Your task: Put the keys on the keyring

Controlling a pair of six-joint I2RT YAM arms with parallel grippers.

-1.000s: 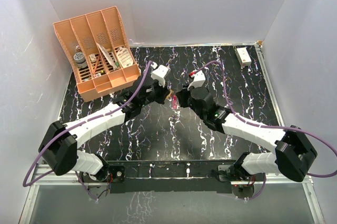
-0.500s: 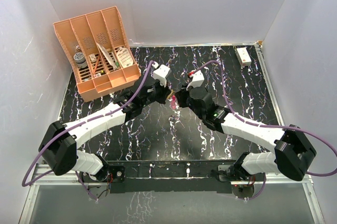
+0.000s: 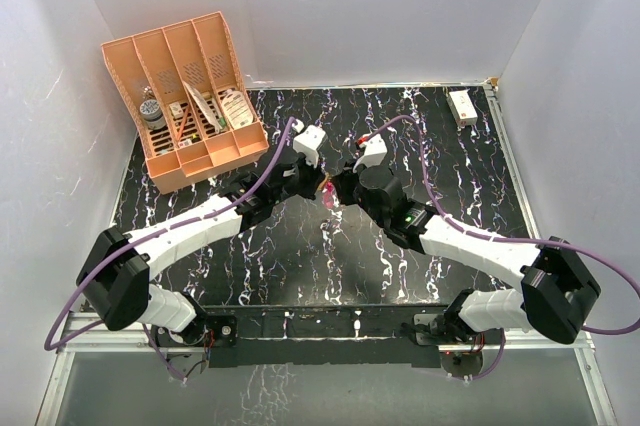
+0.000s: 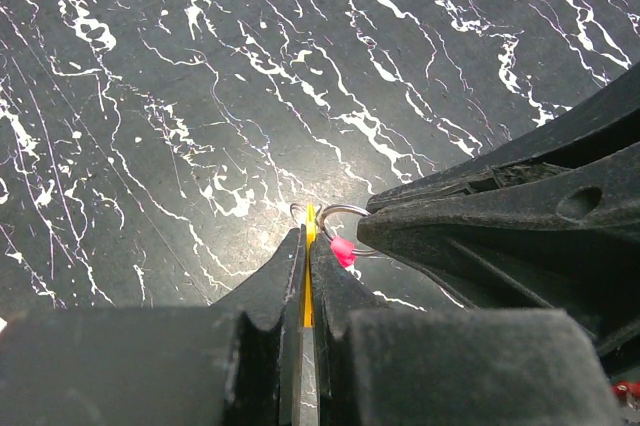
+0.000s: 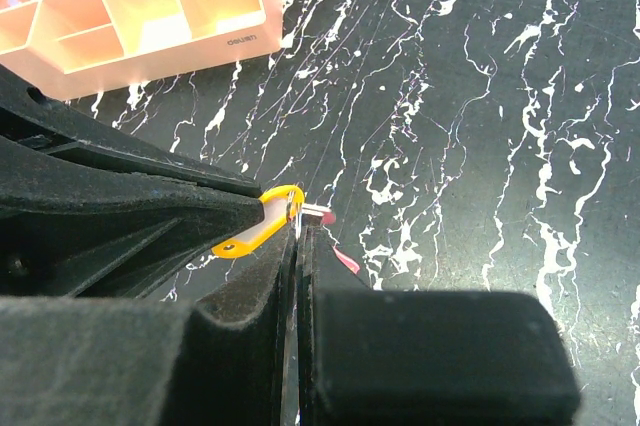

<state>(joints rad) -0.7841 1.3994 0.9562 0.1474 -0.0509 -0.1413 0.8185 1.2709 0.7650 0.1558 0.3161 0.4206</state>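
Over the black marbled table point(image 3: 470, 186), the left gripper point(image 4: 306, 238) is clenched on the yellow key point(image 4: 309, 291), its end right against the metal ring of the pink keyring point(image 4: 342, 250), which the right gripper point(image 5: 298, 238) pinches tightly

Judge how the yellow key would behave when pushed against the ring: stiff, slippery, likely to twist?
The key looks thin and flat, so it is probably rigid and very light. The left hand pinches only one end, so the key may pivot or slip when pressed against the ring.
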